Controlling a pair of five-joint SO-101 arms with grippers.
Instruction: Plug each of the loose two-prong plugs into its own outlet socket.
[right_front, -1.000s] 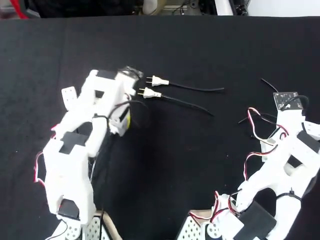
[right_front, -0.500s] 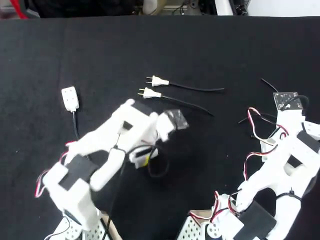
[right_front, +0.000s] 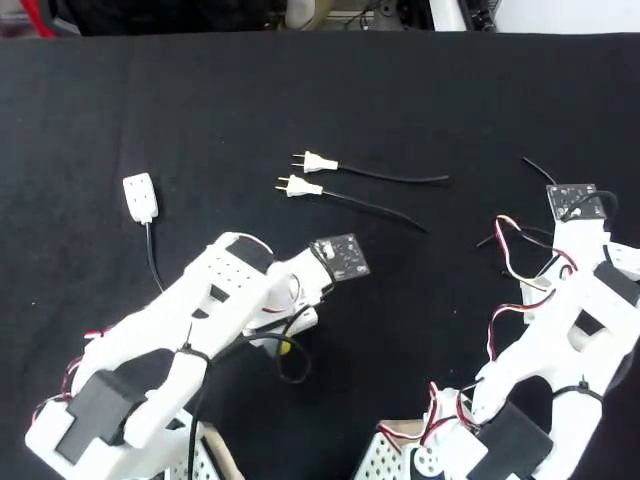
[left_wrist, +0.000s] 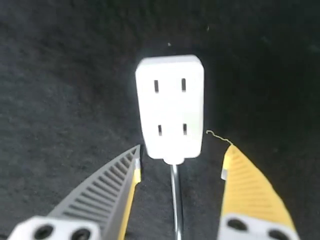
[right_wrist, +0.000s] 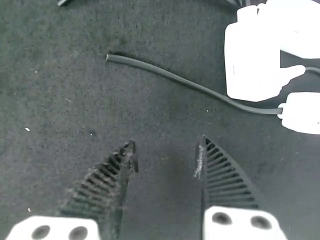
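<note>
- One outlet socket (right_front: 140, 197) lay near the table's (right_front: 400, 90) left edge. Both of its slot pairs were empty.
- The farther plug (right_front: 318, 161) and the nearer plug (right_front: 298, 186) lay side by side near the table's middle, prongs toward the socket and well apart from it.
- The left gripper (left_wrist: 181, 152) was spread wide and empty. A second socket sat just beyond its tips, and the cord (left_wrist: 174, 200) ran between them.
- The right gripper (right_wrist: 166, 149) was parted, holding nothing, by the right edge.
- Nothing was plugged in, so picking up the second socket seemed to be the step in hand. That likely called for a grip on the socket's body that left the slots free.
</note>
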